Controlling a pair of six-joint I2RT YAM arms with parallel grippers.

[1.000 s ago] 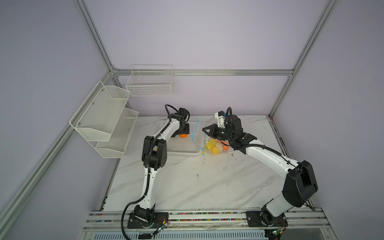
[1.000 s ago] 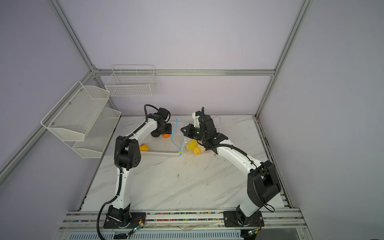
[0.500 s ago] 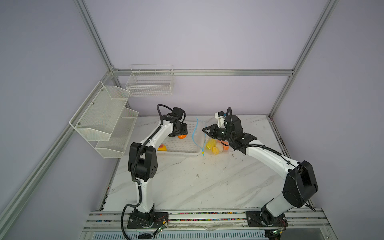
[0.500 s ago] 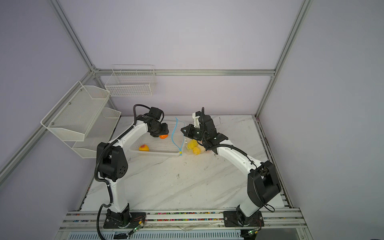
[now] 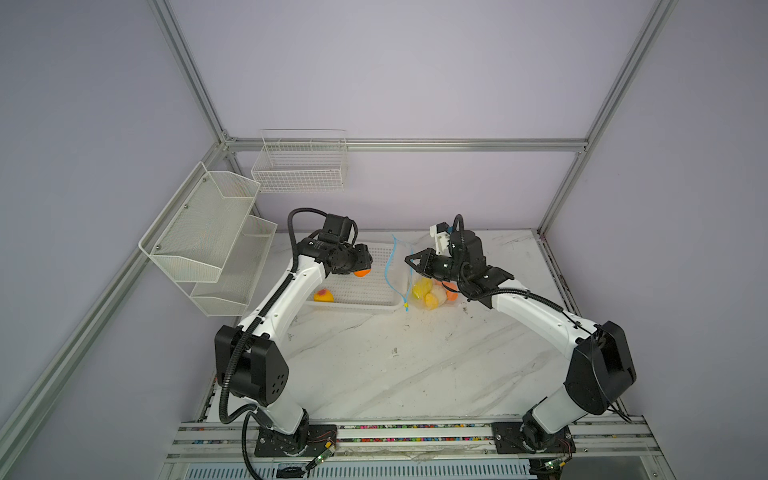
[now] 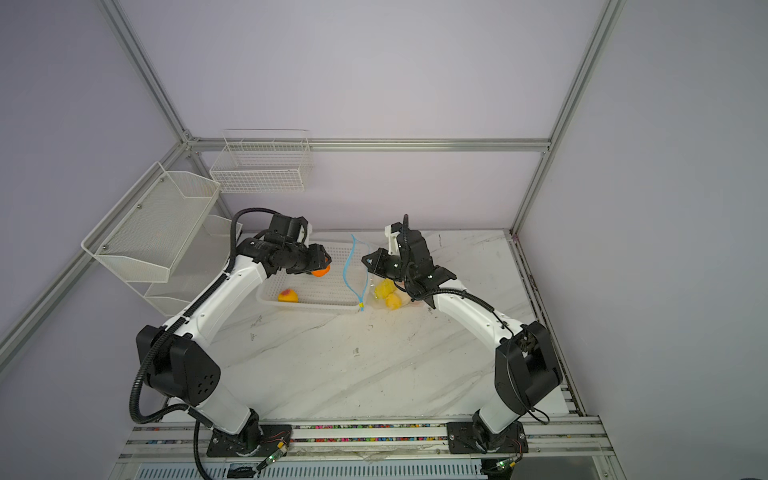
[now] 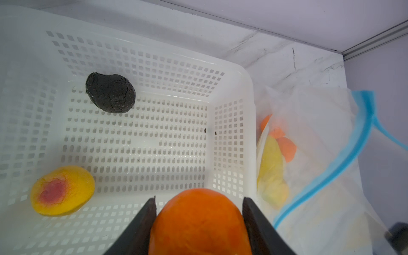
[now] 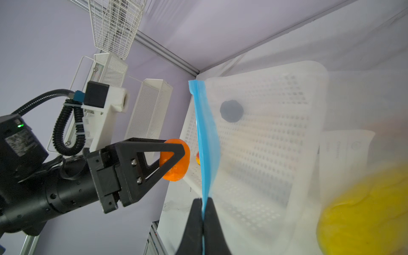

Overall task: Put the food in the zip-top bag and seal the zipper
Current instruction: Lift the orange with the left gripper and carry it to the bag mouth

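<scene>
My left gripper (image 7: 198, 199) is shut on an orange fruit (image 7: 198, 223) and holds it above the right part of the white perforated basket (image 5: 353, 305), a short way from the bag's mouth. My right gripper (image 8: 202, 199) is shut on the light-blue zipper (image 8: 206, 132) and lifts the mouth edge of the clear zip-top bag (image 7: 320, 132). The yellow slider (image 5: 406, 308) hangs at the strip's lower end. Yellow and orange food (image 5: 423, 286) lies inside the bag. A yellow-red fruit (image 7: 63, 191) and a dark fruit (image 7: 110, 92) lie in the basket.
White mesh shelves (image 5: 199, 232) hang on the left wall and a wire basket (image 5: 299, 166) on the back wall. The basket stands directly left of the bag on the marble table (image 5: 395, 365). Frame posts run along the walls.
My left arm's elbow has swung out to the front left, uncovering the yellow-red fruit, while its gripper stays over the basket with the orange fruit. The right arm has not moved.
</scene>
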